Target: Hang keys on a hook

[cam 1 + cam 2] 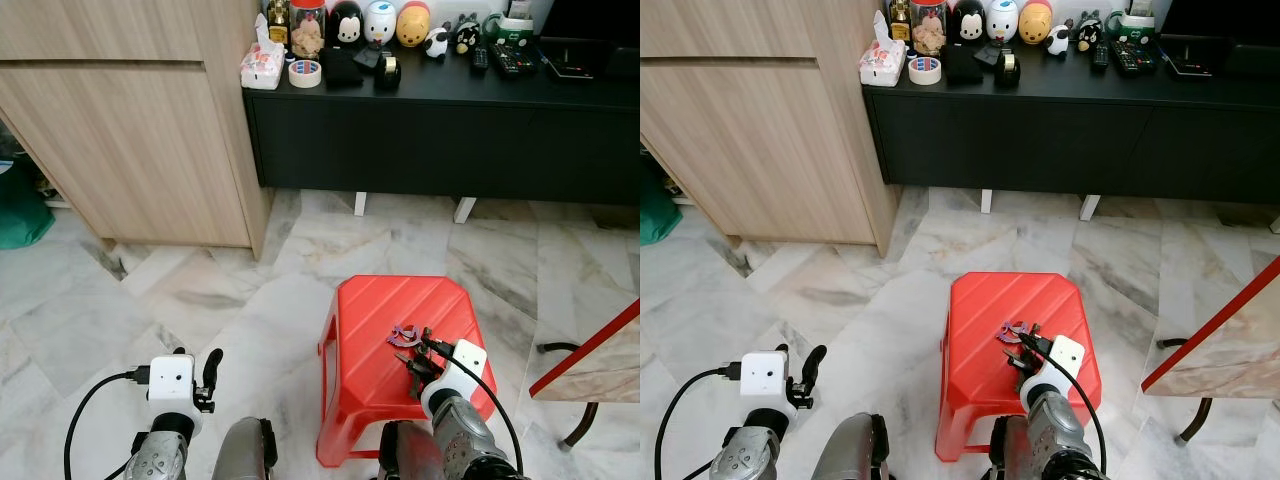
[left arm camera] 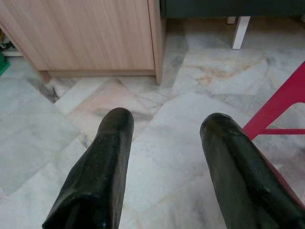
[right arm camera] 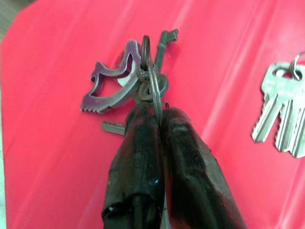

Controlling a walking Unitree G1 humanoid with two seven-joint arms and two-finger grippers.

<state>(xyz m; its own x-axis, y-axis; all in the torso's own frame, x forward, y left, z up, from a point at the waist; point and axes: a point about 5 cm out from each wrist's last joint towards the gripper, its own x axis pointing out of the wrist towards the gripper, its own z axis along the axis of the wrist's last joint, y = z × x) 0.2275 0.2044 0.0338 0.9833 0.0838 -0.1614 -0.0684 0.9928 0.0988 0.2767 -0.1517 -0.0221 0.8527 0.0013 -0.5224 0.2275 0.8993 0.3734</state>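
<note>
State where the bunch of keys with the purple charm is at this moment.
The keys lie on the red stool in front of the robot, on its right side, their ring pinched by the right claw; a second key bunch lies apart beside them.

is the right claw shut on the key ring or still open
Shut. In the right wrist view the right claw has both fingers pressed together, pinching the key ring above the red stool.

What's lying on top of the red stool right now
On the red stool lies a key bunch with a purple charm, its ring pinched by the right end effector. A second set of silver keys lies beside it. The end effector's fingers cover part of the first bunch.
</note>
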